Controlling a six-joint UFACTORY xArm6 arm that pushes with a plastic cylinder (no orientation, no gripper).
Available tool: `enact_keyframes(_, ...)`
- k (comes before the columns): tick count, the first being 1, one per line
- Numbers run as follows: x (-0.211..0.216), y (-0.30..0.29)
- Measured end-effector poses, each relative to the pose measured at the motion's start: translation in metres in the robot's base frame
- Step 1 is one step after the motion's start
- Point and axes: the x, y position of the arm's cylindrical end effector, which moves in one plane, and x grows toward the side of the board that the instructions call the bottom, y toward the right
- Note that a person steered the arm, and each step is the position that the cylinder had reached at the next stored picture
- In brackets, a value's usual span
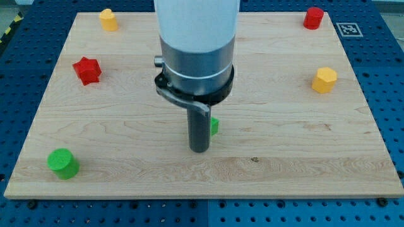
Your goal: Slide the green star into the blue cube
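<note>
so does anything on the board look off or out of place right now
Nothing is spilled, tipped or damaged. Two oddities: the green block is almost wholly hidden behind my tip, so its shape cannot be made out, and no blue cube shows anywhere on the wooden board.

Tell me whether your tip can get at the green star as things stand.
Probably yes. My tip sits right beside the green star, which peeks out just behind the rod at its right, with nothing between them. The blue cube is not visible, perhaps hidden behind the arm, so the push direction is unclear.
</note>
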Motion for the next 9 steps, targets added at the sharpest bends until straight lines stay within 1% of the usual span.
enact_keyframes(1,-0.023,0.003)
enact_keyframes(3,-0.049,0.044)
enact_keyframes(4,-0.061,0.047)
enact_keyframes(6,-0.064,0.042)
enact_keyframes(7,-0.062,0.023)
enact_keyframes(8,-0.062,0.017)
enact_keyframes(9,-0.073,0.02)
